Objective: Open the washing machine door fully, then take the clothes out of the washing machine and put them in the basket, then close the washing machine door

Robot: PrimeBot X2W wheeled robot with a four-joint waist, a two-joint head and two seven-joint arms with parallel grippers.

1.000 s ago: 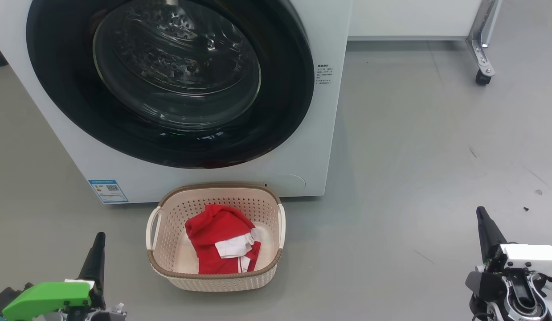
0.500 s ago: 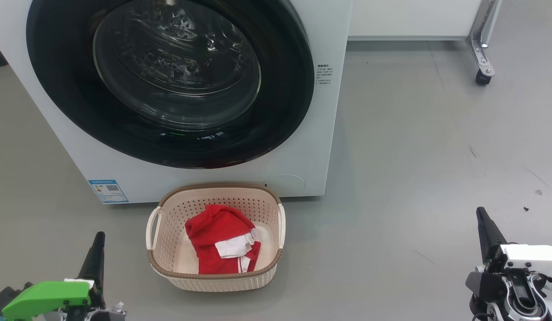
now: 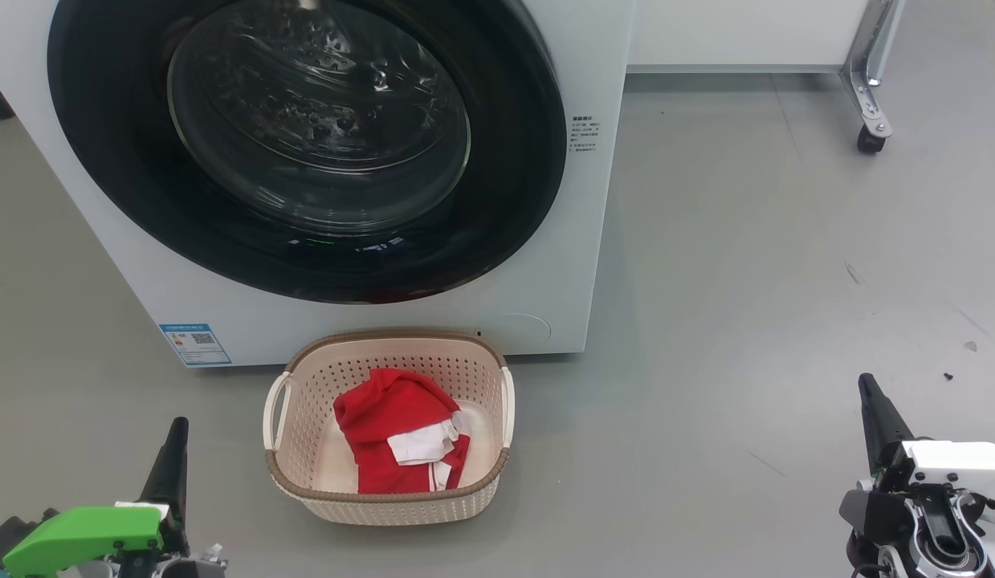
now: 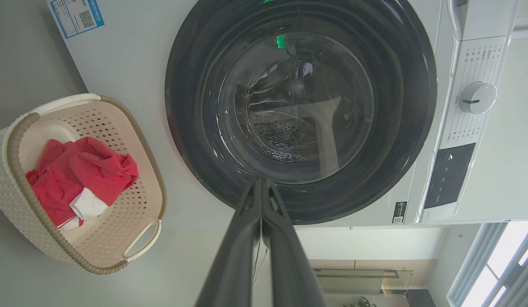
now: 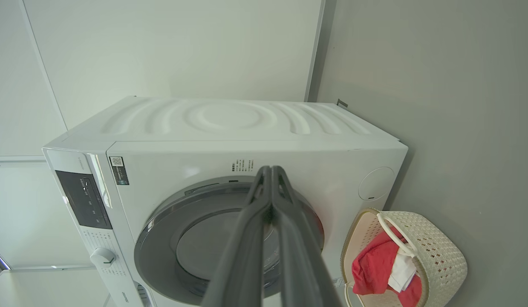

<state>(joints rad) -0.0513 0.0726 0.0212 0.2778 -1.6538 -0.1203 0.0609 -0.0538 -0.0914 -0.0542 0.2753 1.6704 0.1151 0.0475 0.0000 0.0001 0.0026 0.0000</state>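
Now the 2 fingers of the left gripper are pressed together, tip to tip, and nothing is held between them. The same is seen at the right gripper: its 2 fingers are pressed flat on each other, and nothing is held there either. In the head view both grippers are seen low over the grey floor, 1 at each side, well apart from the basket and from the washing machine. Nothing is touched by them.

The basket is set on the floor just in front of the washing machine. The clothes are found inside it, a red heap with white patches, lying on the basket's bottom.

The washing machine door is seen flat against the front of the machine, and no gap is made out at its edge. Behind the glass the steel drum is seen, and no red cloth is made out there.

So all 3 steps are judged to be done, and the task is thought to be at its end. Very little is called for next. The catch of the door cannot be seen, so at most a soft push on the black rim may be needed to be sure it is clicked shut.
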